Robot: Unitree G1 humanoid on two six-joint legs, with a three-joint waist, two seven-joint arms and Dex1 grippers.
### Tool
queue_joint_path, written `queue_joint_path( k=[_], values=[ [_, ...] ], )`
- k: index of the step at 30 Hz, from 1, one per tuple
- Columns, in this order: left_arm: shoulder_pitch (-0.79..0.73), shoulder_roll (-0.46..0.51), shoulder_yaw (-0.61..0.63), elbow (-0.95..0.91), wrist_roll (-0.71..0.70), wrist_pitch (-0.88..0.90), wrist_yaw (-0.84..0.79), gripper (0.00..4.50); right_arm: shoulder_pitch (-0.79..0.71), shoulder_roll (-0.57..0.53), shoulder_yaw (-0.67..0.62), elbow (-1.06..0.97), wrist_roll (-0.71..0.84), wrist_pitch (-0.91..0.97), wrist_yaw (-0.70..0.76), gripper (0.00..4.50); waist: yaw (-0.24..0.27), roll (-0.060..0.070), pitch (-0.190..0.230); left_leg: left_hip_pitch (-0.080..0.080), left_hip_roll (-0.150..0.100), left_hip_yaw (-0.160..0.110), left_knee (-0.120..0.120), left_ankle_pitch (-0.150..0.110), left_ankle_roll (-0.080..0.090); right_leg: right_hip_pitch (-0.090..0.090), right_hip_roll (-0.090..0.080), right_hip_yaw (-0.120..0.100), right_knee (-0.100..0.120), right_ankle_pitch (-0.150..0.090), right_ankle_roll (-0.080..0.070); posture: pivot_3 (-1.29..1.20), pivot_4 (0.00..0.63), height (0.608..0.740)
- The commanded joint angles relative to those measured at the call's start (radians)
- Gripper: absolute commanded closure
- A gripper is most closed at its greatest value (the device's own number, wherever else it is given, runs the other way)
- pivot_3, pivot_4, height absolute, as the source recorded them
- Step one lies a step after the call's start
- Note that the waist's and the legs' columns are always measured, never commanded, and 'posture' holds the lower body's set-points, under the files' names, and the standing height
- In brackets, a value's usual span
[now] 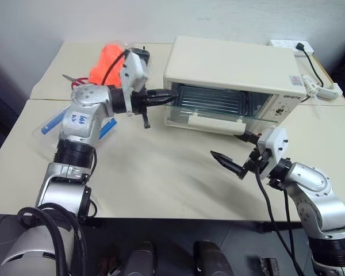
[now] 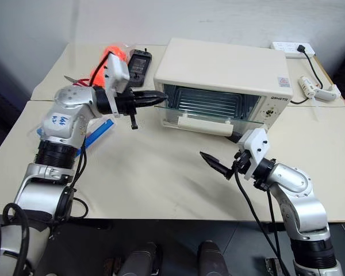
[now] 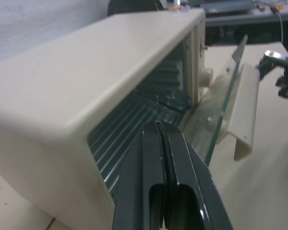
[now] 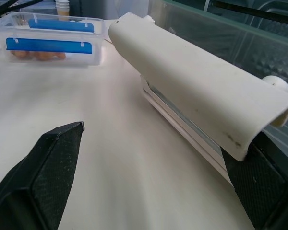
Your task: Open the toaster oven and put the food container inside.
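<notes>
Opening the oven [image 1: 233, 80] door is the step in hand; the door [image 3: 221, 115] is part way down. The left claw [image 1: 164, 96], pressed together, is poked in at the door's top edge; it should be pushed down slowly. The right claw [image 1: 225, 162], spread wide, is by the handle [image 4: 201, 91]. The container [image 4: 50, 38] sits on the bench [image 1: 161, 172], left of the oven.

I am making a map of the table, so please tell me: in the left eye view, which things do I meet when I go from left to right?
food container → orange bag → left pincer → toaster oven → right pincer → power strip
</notes>
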Motion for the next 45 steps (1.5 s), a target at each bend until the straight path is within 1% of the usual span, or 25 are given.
queue_joint_path(
  k=[1,4,6,8,12,14,16,18,21,26,29,35,38,40,43,45],
  values=[
    [-0.042,-0.017,-0.004,0.034,0.024,-0.050,-0.040,4.49,0.010,-0.002,-0.035,-0.050,0.021,-0.009,-0.015,0.00,0.001,0.000,0.000,0.000,0.000,0.000,0.000,0.000,0.000,0.000,0.000,0.000,0.000,0.000,0.000,0.00,0.150,0.740],
    [-0.050,-0.032,-0.003,0.060,0.037,-0.070,-0.055,4.49,0.045,-0.023,-0.068,-0.079,0.026,0.008,-0.026,0.00,0.001,0.000,0.000,0.000,0.000,0.000,0.001,0.000,0.000,0.000,0.000,0.000,0.001,0.000,0.000,0.00,0.150,0.740],
    [-0.053,-0.040,-0.002,0.071,0.043,-0.078,-0.061,4.49,0.097,-0.056,-0.127,-0.114,0.045,0.038,-0.026,0.00,0.006,0.000,0.000,-0.001,-0.001,-0.001,0.001,0.000,0.001,0.000,-0.001,0.000,0.001,0.000,0.000,0.00,0.150,0.740],
    [-0.054,-0.047,0.000,0.076,0.047,-0.083,-0.069,4.49,0.171,-0.099,-0.215,-0.157,0.088,0.075,-0.010,0.00,0.013,-0.001,0.000,-0.002,-0.002,-0.001,0.001,0.000,0.001,0.000,-0.002,-0.001,0.000,0.000,0.000,0.00,0.150,0.740],
    [-0.032,-0.060,-0.009,0.064,0.048,-0.070,-0.095,4.49,0.346,-0.210,-0.477,-0.222,0.252,0.184,0.089,0.00,0.026,-0.001,0.001,-0.002,-0.003,-0.001,0.001,-0.001,0.003,0.000,-0.003,-0.001,0.000,0.001,0.001,0.00,0.150,0.740],
    [-0.018,-0.069,-0.022,0.060,0.051,-0.060,-0.114,4.49,0.401,-0.263,-0.587,-0.228,0.332,0.239,0.140,0.00,0.026,-0.002,0.001,-0.002,-0.004,0.000,0.002,-0.001,0.004,0.001,-0.003,0.000,0.000,0.001,0.002,0.00,0.150,0.740],
    [-0.002,-0.080,-0.040,0.056,0.061,-0.054,-0.134,4.49,0.429,-0.316,-0.686,-0.223,0.423,0.308,0.175,0.00,0.025,-0.002,0.001,-0.001,-0.004,0.000,0.002,0.000,0.005,0.002,-0.003,0.000,-0.001,0.001,0.003,0.00,0.150,0.740],
    [0.017,-0.096,-0.062,0.055,0.074,-0.053,-0.147,4.49,0.446,-0.364,-0.777,-0.201,0.503,0.370,0.212,0.00,0.024,-0.003,0.002,0.002,-0.003,0.000,0.002,0.000,0.006,0.007,-0.003,0.000,-0.008,0.002,0.004,0.00,0.150,0.740],
    [0.045,-0.112,-0.100,0.064,0.108,-0.063,-0.152,4.49,0.443,-0.411,-0.845,-0.171,0.543,0.414,0.231,0.00,0.024,-0.003,0.002,0.002,-0.002,0.000,0.002,-0.001,0.009,0.007,-0.003,0.000,-0.008,0.002,0.004,0.00,0.150,0.740],
    [0.082,-0.128,-0.139,0.085,0.175,-0.091,-0.117,4.49,0.417,-0.435,-0.846,-0.157,0.530,0.418,0.225,0.00,0.027,-0.003,0.002,0.002,-0.001,0.000,0.002,0.001,0.007,0.007,-0.004,0.000,-0.009,0.002,0.004,0.00,0.150,0.740],
    [0.101,-0.133,-0.160,0.107,0.234,-0.098,-0.058,4.49,0.390,-0.427,-0.809,-0.164,0.522,0.409,0.208,0.00,0.026,-0.003,0.002,0.002,-0.002,0.000,0.002,0.000,0.007,0.006,-0.005,0.000,-0.009,0.003,0.005,0.00,0.150,0.740],
    [0.153,-0.105,-0.197,0.086,0.340,-0.141,0.042,4.49,0.329,-0.420,-0.730,-0.162,0.507,0.393,0.184,0.00,0.027,-0.003,0.002,0.002,-0.001,0.000,0.003,0.001,0.007,0.007,-0.005,0.000,-0.009,0.003,0.005,0.00,0.150,0.740],
    [0.200,-0.084,-0.161,-0.049,0.282,-0.078,0.019,4.49,0.280,-0.433,-0.691,-0.138,0.497,0.386,0.183,0.00,0.024,-0.003,0.002,0.002,-0.001,0.000,0.003,0.001,0.007,0.007,-0.005,0.001,-0.008,0.003,0.006,0.00,0.150,0.740],
    [0.249,-0.040,-0.097,-0.239,0.188,0.056,-0.009,4.49,0.247,-0.447,-0.658,-0.114,0.485,0.380,0.201,0.00,0.019,-0.003,0.002,0.002,0.001,0.000,0.002,0.001,0.007,0.007,-0.005,0.001,-0.008,0.003,0.006,0.00,0.150,0.740],
    [0.316,0.036,0.003,-0.506,0.043,0.280,-0.019,3.88,0.206,-0.466,-0.601,-0.076,0.453,0.362,0.229,0.00,0.014,-0.003,0.002,0.000,0.002,0.000,0.001,0.001,0.007,0.005,-0.004,0.001,-0.007,0.003,0.005,0.00,0.150,0.740],
    [0.360,0.103,0.069,-0.641,-0.010,0.395,0.004,3.29,0.168,-0.475,-0.555,-0.048,0.437,0.350,0.246,0.00,0.013,-0.003,0.002,0.000,0.003,-0.001,0.002,0.001,0.006,0.005,-0.004,0.000,-0.007,0.003,0.005,0.00,0.150,0.740]
  ],
)
